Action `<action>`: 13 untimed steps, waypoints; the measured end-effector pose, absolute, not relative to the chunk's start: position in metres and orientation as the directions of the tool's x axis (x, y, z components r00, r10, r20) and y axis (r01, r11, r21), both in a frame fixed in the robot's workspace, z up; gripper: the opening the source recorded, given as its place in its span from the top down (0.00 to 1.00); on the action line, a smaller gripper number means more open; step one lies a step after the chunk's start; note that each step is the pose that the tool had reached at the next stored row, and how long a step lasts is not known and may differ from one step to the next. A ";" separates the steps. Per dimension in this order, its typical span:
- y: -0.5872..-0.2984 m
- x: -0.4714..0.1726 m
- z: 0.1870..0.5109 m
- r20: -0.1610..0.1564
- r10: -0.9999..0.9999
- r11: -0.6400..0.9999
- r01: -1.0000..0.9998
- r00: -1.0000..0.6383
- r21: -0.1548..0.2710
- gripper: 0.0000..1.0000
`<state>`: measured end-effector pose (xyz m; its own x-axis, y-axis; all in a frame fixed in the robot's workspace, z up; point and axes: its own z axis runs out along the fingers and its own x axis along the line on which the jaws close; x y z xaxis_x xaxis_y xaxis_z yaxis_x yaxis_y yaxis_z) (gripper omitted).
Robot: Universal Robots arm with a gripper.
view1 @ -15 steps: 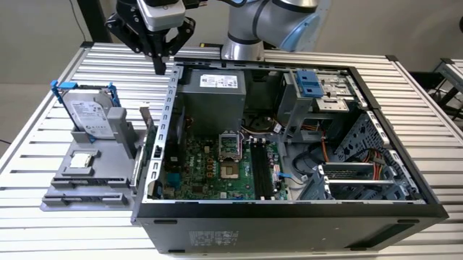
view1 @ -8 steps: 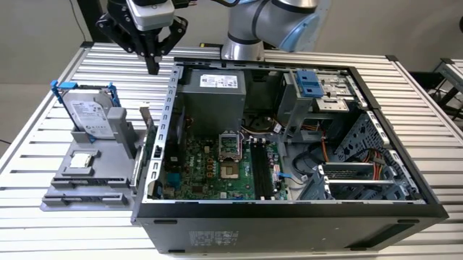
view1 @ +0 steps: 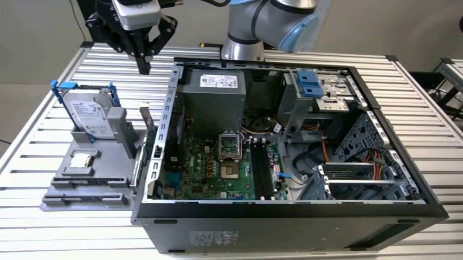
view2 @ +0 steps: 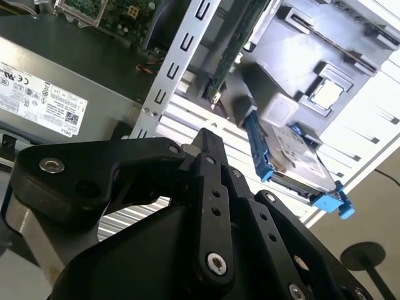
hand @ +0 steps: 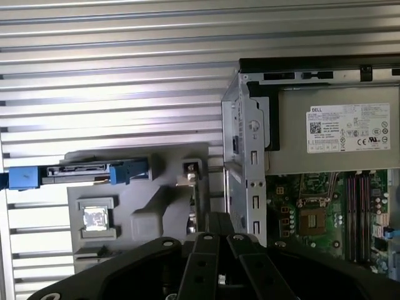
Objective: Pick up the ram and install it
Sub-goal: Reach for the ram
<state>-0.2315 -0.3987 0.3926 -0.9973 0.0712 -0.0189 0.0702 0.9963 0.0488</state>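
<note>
Gripper (view1: 145,67) off to the side of ram (view2: 233,49) — case edge (view1: 171,103) beside

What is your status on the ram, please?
Gripper shut, empty, high over the table. Ram standing in grey holder, beside open case. Nothing between them.

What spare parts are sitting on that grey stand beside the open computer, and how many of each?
hard drive: 1
CPU chip: 1
ram: 2
green card: 1
Total: 5 parts on the grey stand
</note>
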 end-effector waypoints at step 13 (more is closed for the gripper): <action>-0.399 -0.259 0.393 -0.019 0.055 0.997 0.055 -0.998 0.049 1.00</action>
<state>-0.2595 -0.3985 0.3926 -0.9983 0.0555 -0.0189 0.0545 0.9973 0.0487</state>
